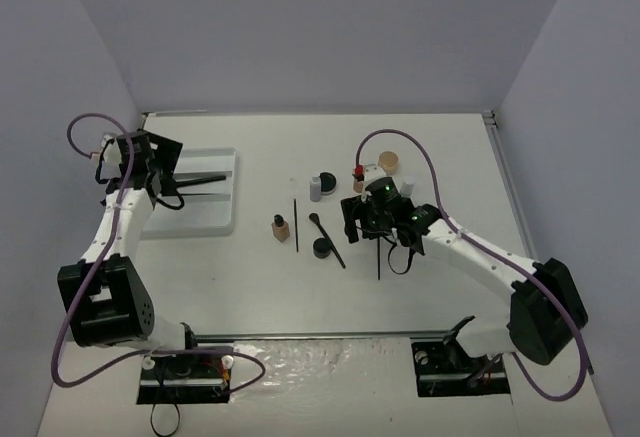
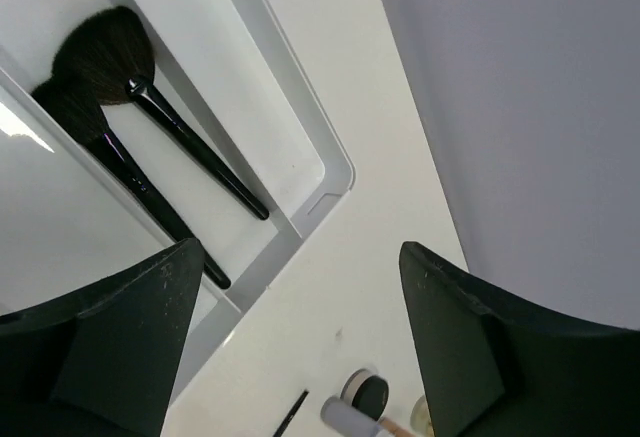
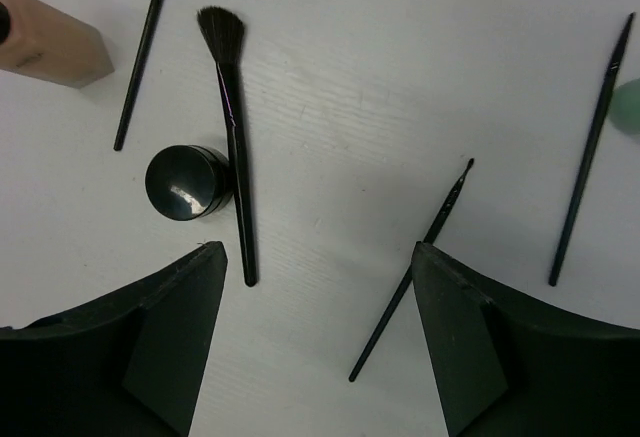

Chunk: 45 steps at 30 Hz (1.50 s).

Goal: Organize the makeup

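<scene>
Makeup brush, thin, black, fine-tipped (image 3: 440, 217), below your right gripper (image 3: 318, 287): jaws spread, empty; left gripper (image 2: 300, 257) likewise. Skinny handle may slip closing jaws.

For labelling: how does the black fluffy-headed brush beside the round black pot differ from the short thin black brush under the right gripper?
The fluffy-headed brush has a wide bristle head and thicker handle; the thin brush ends in a tiny tip. The fluffy-headed brush lies beside the black pot; the thin brush lies alone. Both are black, flat on the white table.
</scene>
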### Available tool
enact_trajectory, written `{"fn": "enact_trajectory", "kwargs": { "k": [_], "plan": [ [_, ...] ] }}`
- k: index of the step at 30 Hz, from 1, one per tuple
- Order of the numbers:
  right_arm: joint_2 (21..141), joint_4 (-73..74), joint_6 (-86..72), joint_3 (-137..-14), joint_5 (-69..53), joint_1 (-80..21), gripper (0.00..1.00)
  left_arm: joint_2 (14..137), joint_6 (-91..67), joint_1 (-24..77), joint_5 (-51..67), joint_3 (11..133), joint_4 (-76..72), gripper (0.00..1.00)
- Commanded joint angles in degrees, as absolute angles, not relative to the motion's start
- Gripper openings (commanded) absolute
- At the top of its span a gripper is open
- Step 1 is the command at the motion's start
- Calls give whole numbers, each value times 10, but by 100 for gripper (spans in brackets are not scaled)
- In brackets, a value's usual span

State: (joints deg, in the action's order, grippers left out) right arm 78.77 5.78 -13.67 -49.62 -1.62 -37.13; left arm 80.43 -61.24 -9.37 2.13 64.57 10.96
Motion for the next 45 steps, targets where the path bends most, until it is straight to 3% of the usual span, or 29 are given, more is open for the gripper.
{"fn": "enact_trajectory", "kwargs": {
  "k": [1, 3, 8, 20, 31, 45],
  "plan": [
    [837, 47, -140, -503, -19, -413, 63, 716, -400, -82, 60, 706, 217, 92],
    [848, 44, -140, -502, -12, -429, 62, 694, -357, -79, 66, 712, 254, 97],
    [886, 28, -161, -488, -2, -453, 56, 642, -264, -76, 75, 731, 339, 97],
    [951, 6, -188, -474, 67, -472, 40, 608, -242, -73, 86, 731, 390, 97],
    [910, 12, -225, -458, 114, -473, 2, 594, -270, 38, 49, 729, 395, 97],
    [710, 23, -180, -515, 67, -478, 0, 636, -401, 246, 58, 744, 297, 97]
  ]
}}
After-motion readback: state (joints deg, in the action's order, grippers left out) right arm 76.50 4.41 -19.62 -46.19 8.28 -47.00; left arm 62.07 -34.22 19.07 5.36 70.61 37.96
